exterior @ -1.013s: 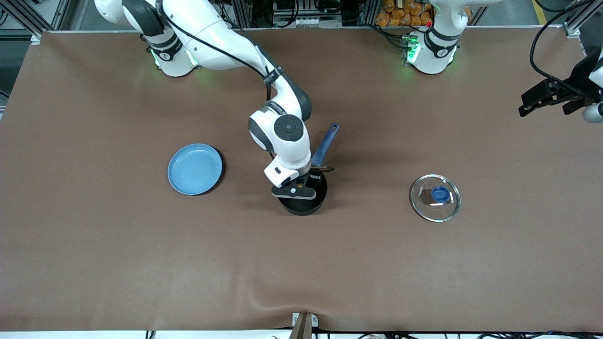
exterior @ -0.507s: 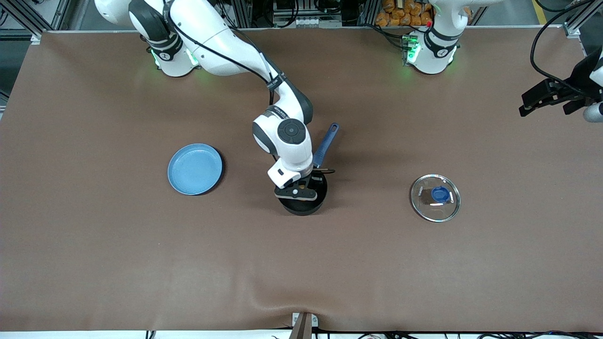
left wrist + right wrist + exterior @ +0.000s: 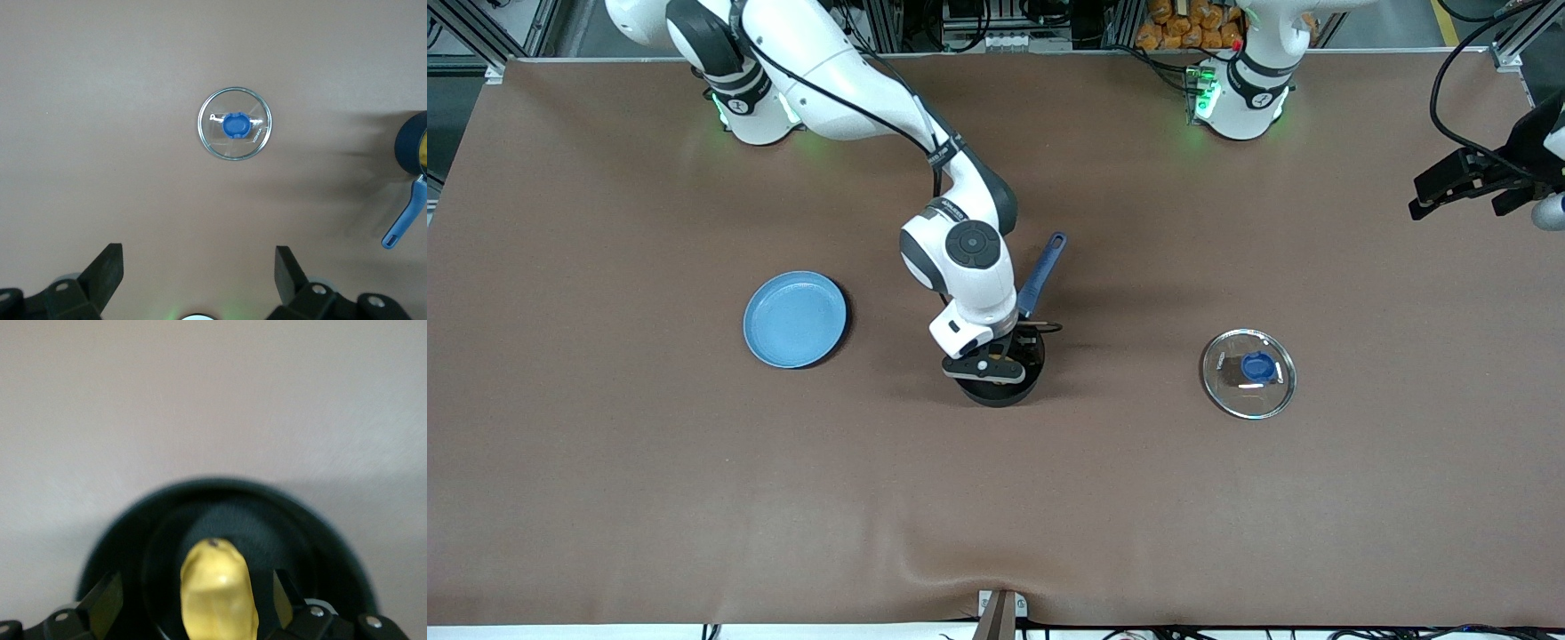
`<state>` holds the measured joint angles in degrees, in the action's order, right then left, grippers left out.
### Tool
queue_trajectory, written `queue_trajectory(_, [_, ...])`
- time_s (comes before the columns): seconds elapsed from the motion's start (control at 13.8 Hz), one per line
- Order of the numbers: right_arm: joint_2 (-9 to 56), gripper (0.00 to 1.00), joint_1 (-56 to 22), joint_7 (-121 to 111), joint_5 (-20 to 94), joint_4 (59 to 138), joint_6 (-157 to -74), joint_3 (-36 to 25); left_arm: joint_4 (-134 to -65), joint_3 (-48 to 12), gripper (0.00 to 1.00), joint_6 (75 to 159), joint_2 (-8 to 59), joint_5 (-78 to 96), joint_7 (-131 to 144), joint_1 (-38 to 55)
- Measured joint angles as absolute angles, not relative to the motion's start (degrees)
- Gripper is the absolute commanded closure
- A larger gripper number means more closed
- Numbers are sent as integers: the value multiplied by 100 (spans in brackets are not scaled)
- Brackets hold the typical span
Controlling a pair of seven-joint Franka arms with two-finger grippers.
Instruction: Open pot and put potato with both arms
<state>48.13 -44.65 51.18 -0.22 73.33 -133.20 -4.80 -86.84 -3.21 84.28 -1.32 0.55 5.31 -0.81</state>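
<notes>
- While the right gripper [image 3: 985, 360] hangs low over the pot [image 3: 1009, 389], its fingers [image 3: 107, 603] are seen spread apart, whereas a second ago they were closed on the potato [image 3: 219, 593]; the potato is now let go.
- In the right wrist view the potato is shown between the parted fingers with a gap on each side, inside the dark bowl of the pot; whether it rests on the bottom cannot be told.
- The pot is placed mid-table, between the blue plate [image 3: 795, 319] and the glass lid [image 3: 1248, 373], with its blue handle [image 3: 1042, 274] pointing toward the robots' bases.
- The lid is laid on the table toward the left arm's end, well apart from the pot, so the opening step is judged done.
- The left gripper [image 3: 1467, 187] is held wide open and empty, high over its own end of the table; this arm waits.
- With the release made, the placing step is judged essentially complete; only a clear lift of the right gripper appears to be left.
</notes>
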Motion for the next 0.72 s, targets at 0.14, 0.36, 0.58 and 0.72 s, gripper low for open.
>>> queue_trajectory(0.14, [4411, 0, -4294, 5117, -22, 7250, -12784, -470, -8679, -317, 0, 8428, -138, 55, 531, -81])
queue_trajectory(0.36, [3583, 0, -4017, 5099, -22, 7209, -11844, -413, -8670, -311, 0, 8428, -151, 55, 531, -82])
queue_trajectory(0.58, [2752, 0, -3720, 4657, -24, 7202, -10766, -289, -8661, -309, 0, 8428, -159, 55, 531, -82])
queue_trajectory(0.72, [2251, 0, -3438, 4067, -25, 7233, -10185, -257, -8656, -308, 0, 8428, -160, 55, 531, -82])
